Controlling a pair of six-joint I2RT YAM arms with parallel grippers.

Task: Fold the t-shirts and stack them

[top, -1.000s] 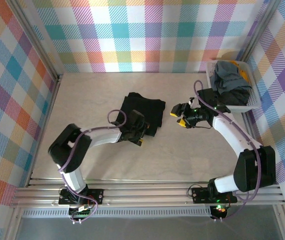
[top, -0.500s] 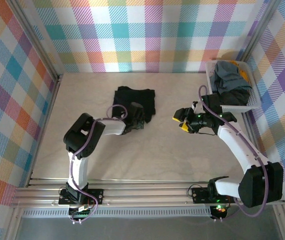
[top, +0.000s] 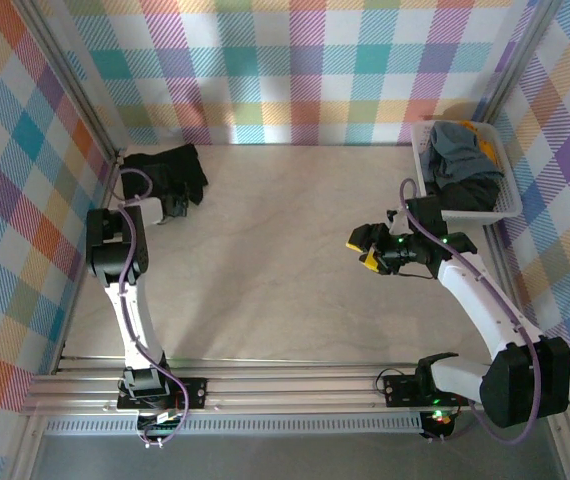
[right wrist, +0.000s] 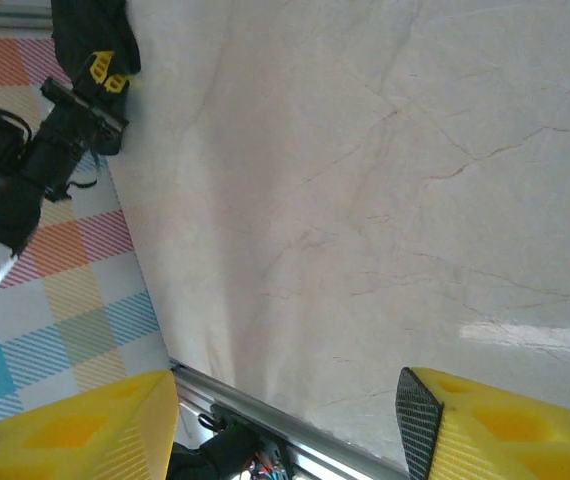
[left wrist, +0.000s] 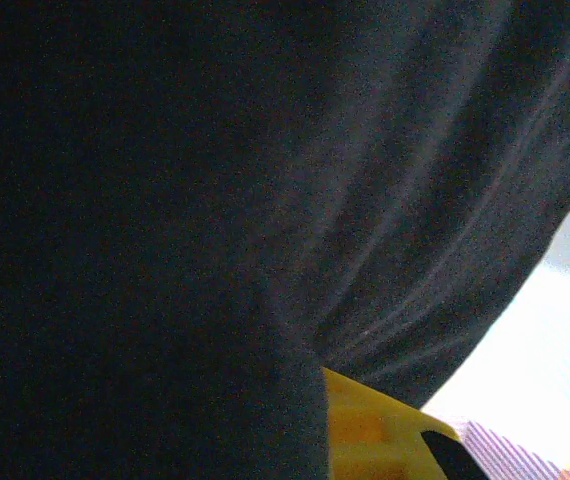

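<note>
We've got the left gripper point(top: 174, 203) clamped on the black t-shirt point(top: 165, 165) at the table's point(top: 285, 250) far-left corner. The right gripper point(top: 363, 250) gapes wide and empty mid-table. At the far-right corner, the white basket point(top: 505, 205) holds a grey-blue t-shirt point(top: 455, 150), a dark t-shirt point(top: 465, 190) and a yellow-orange t-shirt point(top: 485, 140).

Right gripper point(right wrist: 287, 400): at the bottom edge of the frame; its two yellow fingers point(right wrist: 510, 430) are spread wide, one in the lower left corner and one in the lower right, with bare desk showing through the gap.
Desk point(right wrist: 385, 180): pale and thinly veined like marble, covering most of the frame, with a bright glare streak at lower right.
Black t-shirt point(right wrist: 85, 25): bunched in the upper left corner, at the desk's edge beside the wall.
Left gripper point(right wrist: 100, 68): just below the shirt, its yellow tips drawn together and touching the black cloth.
Left arm point(right wrist: 30, 160): dark, slanting down and left from that gripper to a white link at the left edge.
Wall point(right wrist: 75, 290): pastel checks of orange, yellow and blue along the left side.
Rail point(right wrist: 305, 455): metal, along the desk's edge at bottom centre.
</note>
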